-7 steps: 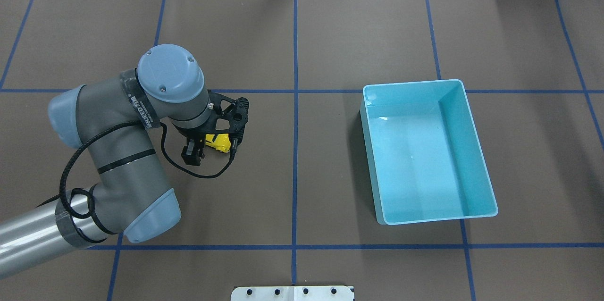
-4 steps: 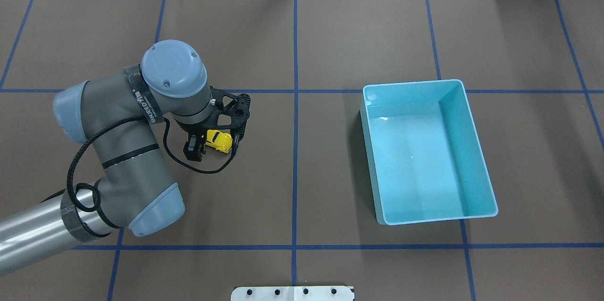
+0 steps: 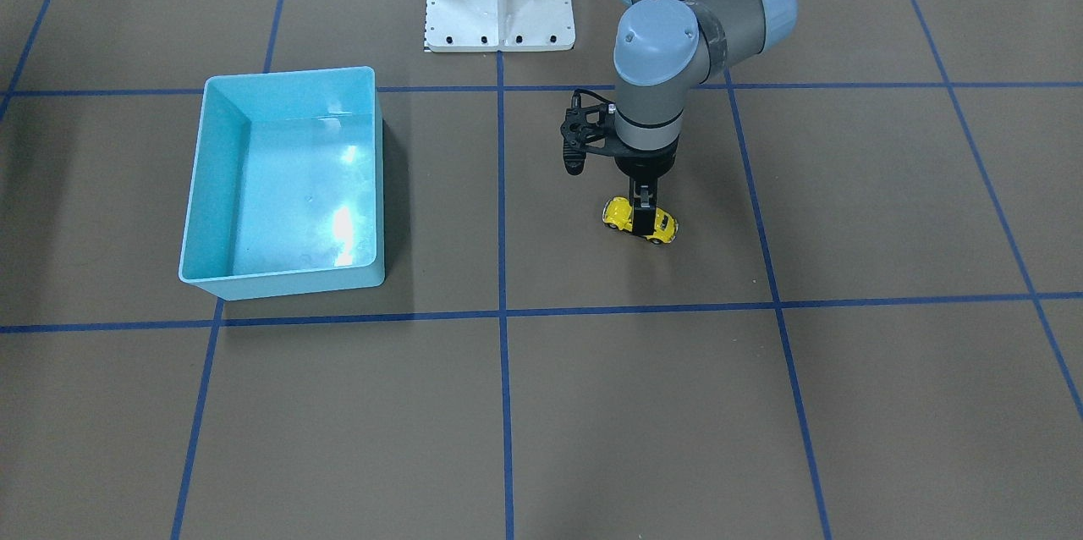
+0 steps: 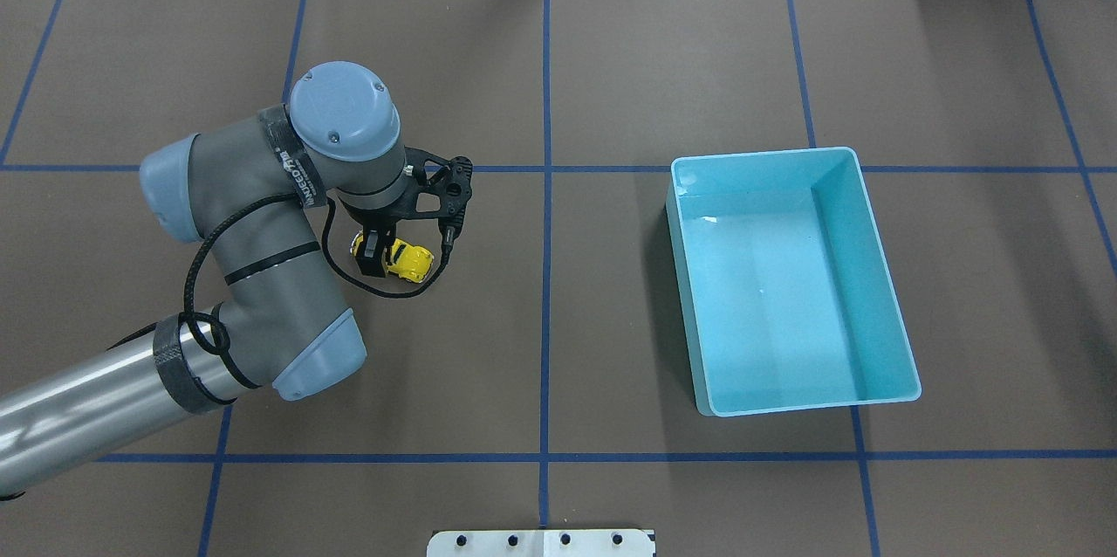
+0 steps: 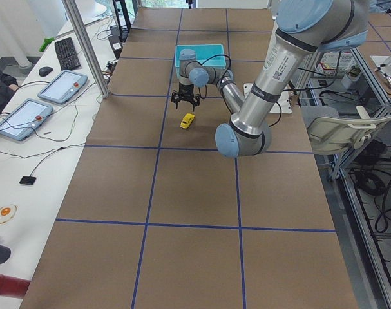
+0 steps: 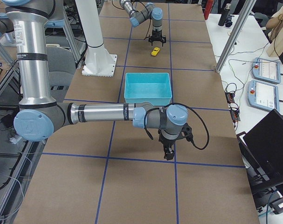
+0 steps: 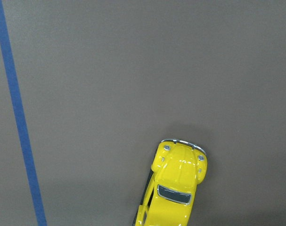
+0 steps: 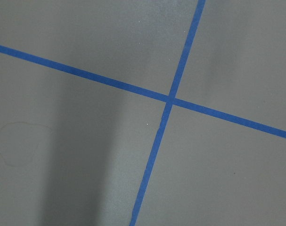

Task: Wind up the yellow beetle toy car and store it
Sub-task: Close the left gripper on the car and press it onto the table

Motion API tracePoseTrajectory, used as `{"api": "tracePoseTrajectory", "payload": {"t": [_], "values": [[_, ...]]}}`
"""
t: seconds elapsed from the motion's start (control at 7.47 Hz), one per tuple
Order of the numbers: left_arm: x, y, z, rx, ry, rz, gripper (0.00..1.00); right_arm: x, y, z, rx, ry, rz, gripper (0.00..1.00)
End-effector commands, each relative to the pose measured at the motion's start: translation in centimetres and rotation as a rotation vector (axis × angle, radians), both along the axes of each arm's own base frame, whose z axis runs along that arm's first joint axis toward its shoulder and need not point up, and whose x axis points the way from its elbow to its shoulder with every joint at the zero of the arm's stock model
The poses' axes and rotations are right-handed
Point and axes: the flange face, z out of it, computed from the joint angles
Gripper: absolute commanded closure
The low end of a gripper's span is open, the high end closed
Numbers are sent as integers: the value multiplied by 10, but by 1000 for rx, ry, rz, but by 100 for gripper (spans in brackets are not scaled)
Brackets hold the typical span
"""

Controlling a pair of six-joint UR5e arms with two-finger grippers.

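Right pincer (image 6: 169,153): poised over brown, blue-gridded bench (image 6: 132,186); opening cannot be told.
Light-blue rectangular plastic bin (image 6: 148,101): mid-bench.
Tiny glossy yellow beetle toy car (image 3: 662,226): on bench, well beyond bin.
Left pincer (image 3: 643,214): fingers above car; wide open.

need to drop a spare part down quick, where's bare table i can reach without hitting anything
Bare table lies between the yellow car and the light-blue bin, and across the row of squares on the operators' side of both. The bin's floor is bare too. Crowded only at the car, with the left gripper right over it.
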Motion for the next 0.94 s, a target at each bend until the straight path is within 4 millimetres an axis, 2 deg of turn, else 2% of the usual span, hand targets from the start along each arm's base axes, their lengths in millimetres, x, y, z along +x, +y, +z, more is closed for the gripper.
{"api": "tracePoseTrajectory", "payload": {"t": [0.0, 0.54, 0.8], "values": [[10, -5, 1, -8, -6, 5, 0, 0, -2, -1, 3, 0, 0, 0], [19, 6, 3, -4, 1, 27, 0, 0, -1, 2, -5, -1, 0, 0], [27, 13, 9, 22, -13, 79, 0, -1, -2, -5, 7, -6, 0, 0]]}}
